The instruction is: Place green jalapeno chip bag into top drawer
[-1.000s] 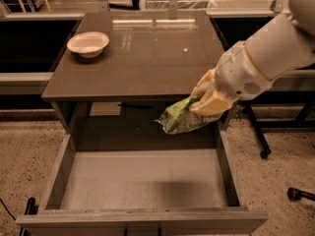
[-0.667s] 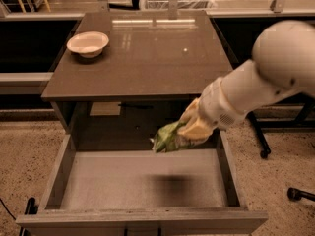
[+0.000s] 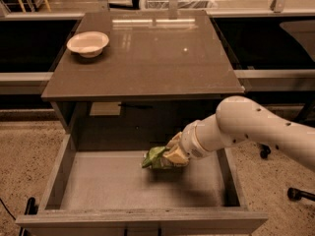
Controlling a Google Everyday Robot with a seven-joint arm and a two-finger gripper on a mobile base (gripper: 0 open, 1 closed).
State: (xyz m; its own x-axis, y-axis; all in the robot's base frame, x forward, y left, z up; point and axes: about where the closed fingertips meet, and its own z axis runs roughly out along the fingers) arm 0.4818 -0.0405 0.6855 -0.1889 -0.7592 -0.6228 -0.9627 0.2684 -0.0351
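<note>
The green jalapeno chip bag (image 3: 153, 157) is small and crumpled, held inside the open top drawer (image 3: 98, 183), just above its pale grey bottom near the back middle. My gripper (image 3: 170, 157) reaches in from the right on a white arm and is opening to release the bag, with its yellowish fingers (image 3: 174, 155) covering the bag's right part. The drawer is pulled fully out under the table.
A pale round bowl (image 3: 87, 43) sits at the back left of the brown tabletop (image 3: 147, 53). The drawer's low sides (image 3: 55, 178) and front wall (image 3: 142, 220) bound the space. A chair base wheel (image 3: 294, 194) stands on the floor at right.
The gripper with the bag has moved down and left, from beside the table's edge into the drawer, close to its bottom.
</note>
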